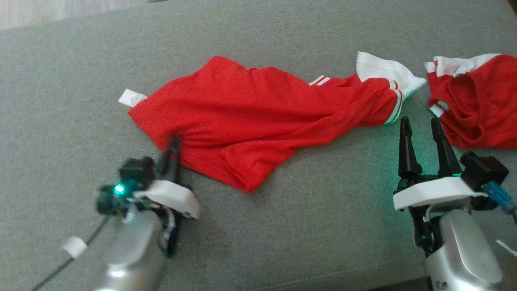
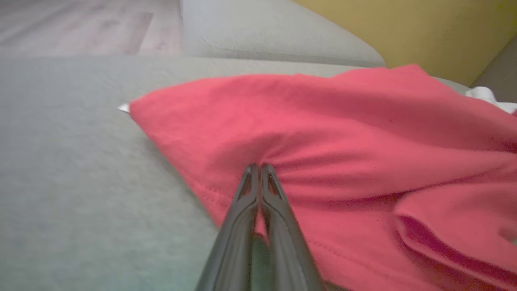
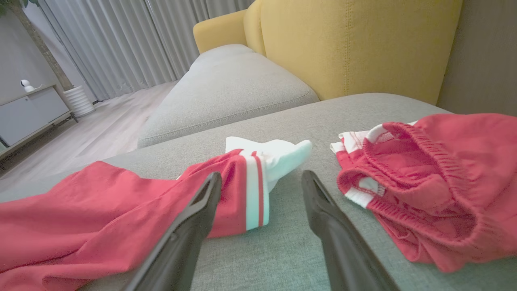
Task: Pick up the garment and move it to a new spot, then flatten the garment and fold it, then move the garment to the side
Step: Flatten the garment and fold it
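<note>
One shirt [image 1: 258,117], one shorts [image 1: 480,109], one left gripper [image 1: 174,142], one right gripper [image 1: 420,123].

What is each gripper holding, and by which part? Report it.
The left gripper is shut on the red shirt, pinching cloth just inside its near hem. The right gripper is open and holds nothing.

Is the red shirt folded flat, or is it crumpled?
Crumpled. The shirt lies in long wrinkles on the cushion, one corner doubled over, and the left gripper pinches its edge.
</note>
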Tool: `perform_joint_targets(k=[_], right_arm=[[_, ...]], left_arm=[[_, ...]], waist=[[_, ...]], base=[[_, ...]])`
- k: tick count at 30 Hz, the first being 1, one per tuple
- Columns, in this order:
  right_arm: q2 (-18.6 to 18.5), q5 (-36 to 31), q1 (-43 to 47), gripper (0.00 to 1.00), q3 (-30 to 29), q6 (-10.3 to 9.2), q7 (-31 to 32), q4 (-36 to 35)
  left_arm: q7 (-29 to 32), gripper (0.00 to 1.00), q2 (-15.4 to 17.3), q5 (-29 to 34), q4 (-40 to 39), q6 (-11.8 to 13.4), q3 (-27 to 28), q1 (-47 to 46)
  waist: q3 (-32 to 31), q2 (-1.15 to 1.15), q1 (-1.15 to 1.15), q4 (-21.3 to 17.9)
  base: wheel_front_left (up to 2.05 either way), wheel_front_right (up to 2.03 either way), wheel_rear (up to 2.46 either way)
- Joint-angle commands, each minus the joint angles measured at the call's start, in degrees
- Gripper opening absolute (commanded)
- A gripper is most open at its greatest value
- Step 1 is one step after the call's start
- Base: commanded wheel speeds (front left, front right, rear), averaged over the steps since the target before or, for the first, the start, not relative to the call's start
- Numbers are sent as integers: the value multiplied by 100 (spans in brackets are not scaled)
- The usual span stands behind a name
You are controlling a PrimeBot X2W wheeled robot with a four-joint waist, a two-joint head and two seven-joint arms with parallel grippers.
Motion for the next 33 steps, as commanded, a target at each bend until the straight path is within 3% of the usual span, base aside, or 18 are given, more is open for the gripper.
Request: perform_joint_targets(k=[1, 6, 12, 13, 14, 15, 20, 26, 33], right_arm=[[-20, 48, -136, 100, 135, -4, -31, -193], [-20, 109, -123, 100, 190, -4, -31, -164], [-20, 159, -192, 100, 299, -4, -31, -159], [-20, 168, -203, 100, 324, -4, -31, -156], [-20, 178, -213, 100, 345, -4, -31, -154], [-20, 187, -221, 100, 360, -4, -31, -155], [-20, 199, -166, 100, 321, -4, -31, -154], [-20, 119, -76, 100, 268, -4, -31, -134], [-20, 105, -90, 100, 408, -4, -32, -72]], left_arm=[[-13, 0, 325, 145, -233, 90, 347, -343], [-13, 0, 770, 459, -439, 115, 790, -765], [-13, 0, 1187, 871, -379, -59, 917, -1475], [-13, 9, 1234, 916, -360, -41, 966, -1546], [-13, 67, 1282, 967, -337, -27, 1007, -1597], [-13, 100, 1290, 981, -385, 10, 1097, -1631], [-13, 100, 892, 988, -680, 137, 1406, -1157], [-13, 100, 242, 934, -758, -227, 1494, -336], [-13, 100, 16, 974, -608, -336, 1558, -18]], waist=[[2, 0, -1, 40], [17, 0, -1, 74], [115, 0, -1, -7], [124, 0, -1, -36], [137, 0, -1, -62], [148, 0, -1, -81], [108, 0, -1, -76], [20, 0, -1, 59], [-73, 0, -1, 90]], base=[[0, 0, 0], [0, 0, 0], [0, 0, 0], [0, 0, 0], [0, 0, 0], [0, 0, 0], [0, 0, 0], [0, 0, 0], [0, 0, 0]])
